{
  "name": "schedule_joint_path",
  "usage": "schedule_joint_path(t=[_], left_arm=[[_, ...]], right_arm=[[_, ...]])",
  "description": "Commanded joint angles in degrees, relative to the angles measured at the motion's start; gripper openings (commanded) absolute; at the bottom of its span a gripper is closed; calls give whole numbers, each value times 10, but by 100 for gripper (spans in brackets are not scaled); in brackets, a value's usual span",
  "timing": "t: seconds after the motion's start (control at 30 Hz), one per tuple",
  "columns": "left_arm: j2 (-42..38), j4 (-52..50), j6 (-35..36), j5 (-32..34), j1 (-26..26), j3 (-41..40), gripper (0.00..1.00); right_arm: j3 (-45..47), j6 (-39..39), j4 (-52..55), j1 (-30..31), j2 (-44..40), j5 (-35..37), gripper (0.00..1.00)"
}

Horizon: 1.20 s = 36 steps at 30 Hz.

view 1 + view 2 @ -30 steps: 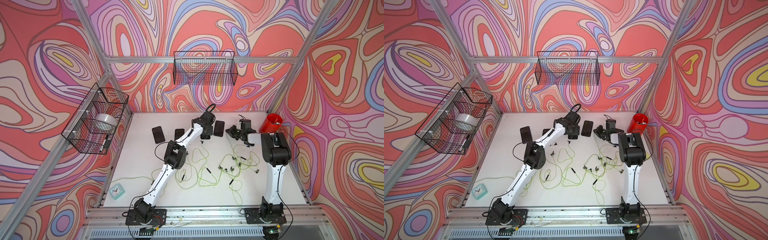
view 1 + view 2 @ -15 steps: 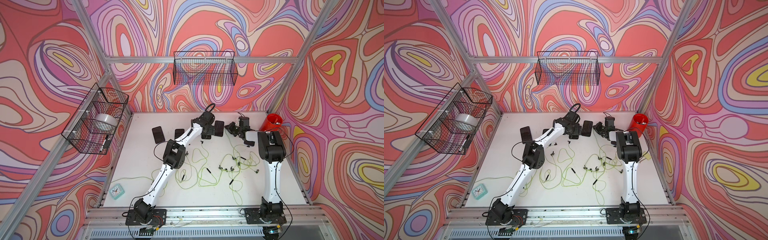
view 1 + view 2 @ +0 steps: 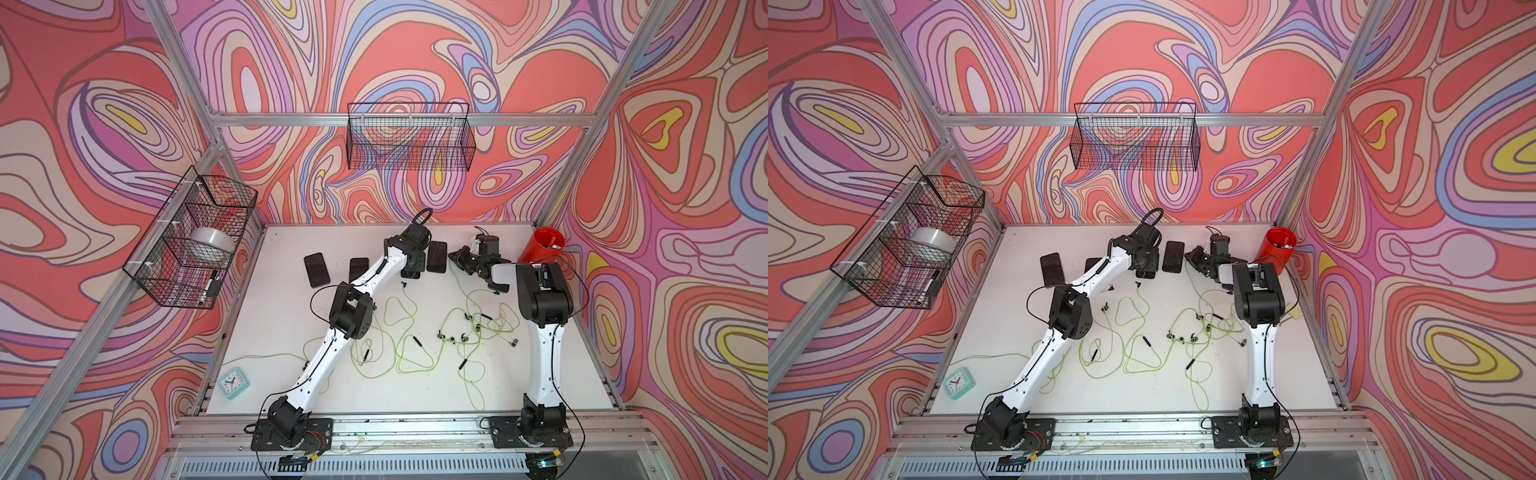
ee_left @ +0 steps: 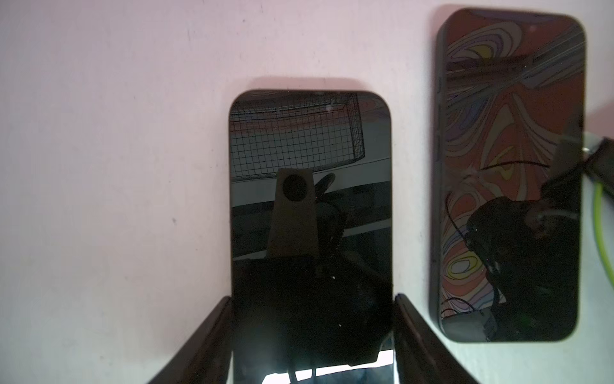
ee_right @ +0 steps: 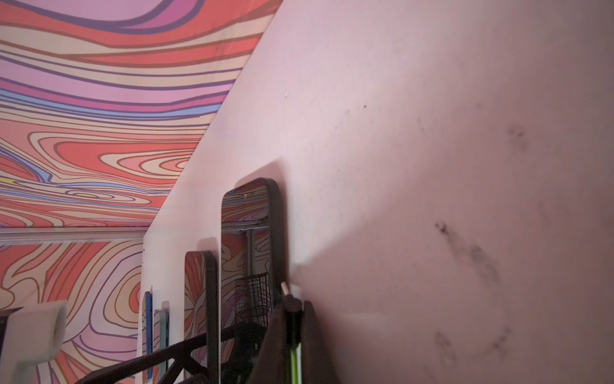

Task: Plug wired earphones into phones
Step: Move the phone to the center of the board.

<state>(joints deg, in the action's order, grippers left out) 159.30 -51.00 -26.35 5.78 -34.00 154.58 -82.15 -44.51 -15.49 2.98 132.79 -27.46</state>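
Progress looks early: left gripper (image 4: pixel 312 297) clamps one phone (image 4: pixel 310 149), right gripper (image 5: pixel 295 309) pinches a plug (image 5: pixel 289 298) beside the neighbouring phone (image 4: pixel 511 99), nothing apparently plugged in.

The left arm (image 3: pixel 320 357) and right arm (image 3: pixel 544 365) share one build: smooth white tube-like links between chunky black joint housings. Each rises from a flat black base plate (image 3: pixel 322 428). Thin black cables (image 3: pixel 422 214) loop free beside the joints, and red and yellow wires (image 3: pixel 314 437) show at the left base. The left tool (image 4: pixel 312 299) has dark, flat, tapering fingers (image 4: pixel 212 332).
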Motion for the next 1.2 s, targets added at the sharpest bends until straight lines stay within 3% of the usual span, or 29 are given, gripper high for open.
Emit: schedule_joint_path(t=[0.0, 0.17, 0.3, 0.47, 0.53, 0.63, 0.97, 1.17], left_arm=[[31, -113, 8, -21, -9, -24, 60], [20, -115, 15, -18, -9, -46, 62], [-8, -97, 15, -16, -8, -74, 81], [-133, 34, -10, -33, -4, -228, 99], [-173, 76, -17, -33, 1, -273, 100], [-192, 80, -14, -31, 12, -272, 100], [-140, 44, 5, 40, 27, -184, 100], [-120, 18, -3, 70, 42, -176, 100]], right_arm=[[18, 18, 87, 10, 15, -1, 3], [-18, 36, 124, 15, 39, -18, 3], [-21, 45, 130, 18, 38, -20, 3], [-41, 65, 150, 25, 50, -43, 3], [-42, 68, 148, 29, 54, -50, 3], [-50, 68, 146, 36, 66, -59, 3], [-77, 57, 146, 84, 93, -72, 3], [-75, 46, 133, 114, 99, -74, 3]])
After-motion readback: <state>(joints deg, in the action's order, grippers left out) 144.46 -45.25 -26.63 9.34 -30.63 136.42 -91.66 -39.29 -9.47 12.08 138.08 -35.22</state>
